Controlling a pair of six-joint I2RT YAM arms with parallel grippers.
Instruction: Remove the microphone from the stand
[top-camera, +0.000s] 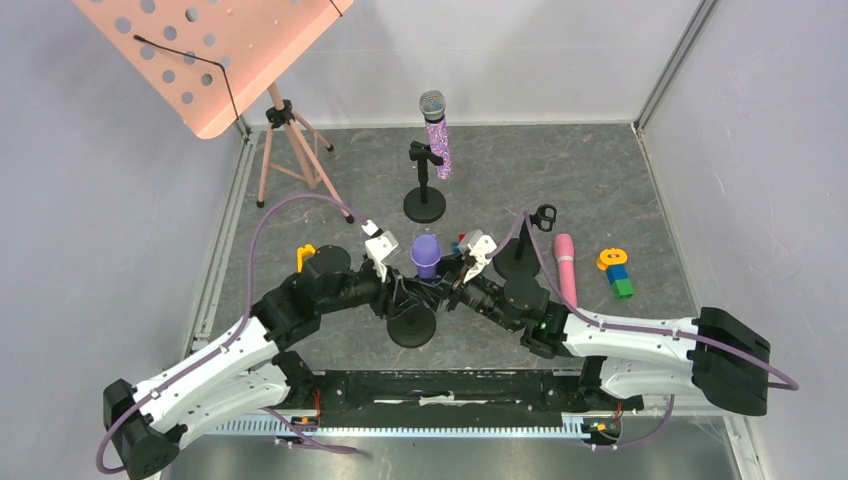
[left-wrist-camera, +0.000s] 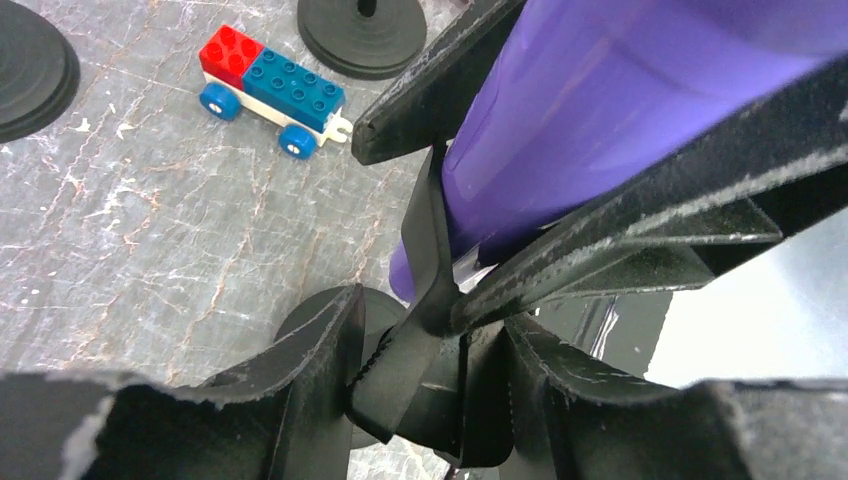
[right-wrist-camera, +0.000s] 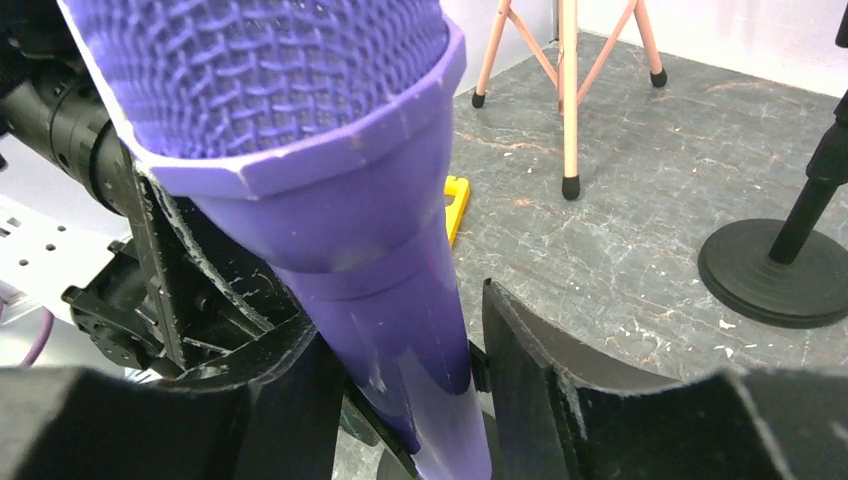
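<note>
Bracing the stand (top-camera: 412, 326), left gripper (left-wrist-camera: 430, 400) is clenched on it below the purple microphone (right-wrist-camera: 380, 270). Right gripper (right-wrist-camera: 400, 345) flanks its handle, grip unclear; the lift-out is not yet done.

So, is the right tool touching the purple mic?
Touching. In the right wrist view one finger of the right tool lies against the mic; a narrow gap shows at the other finger.
</note>
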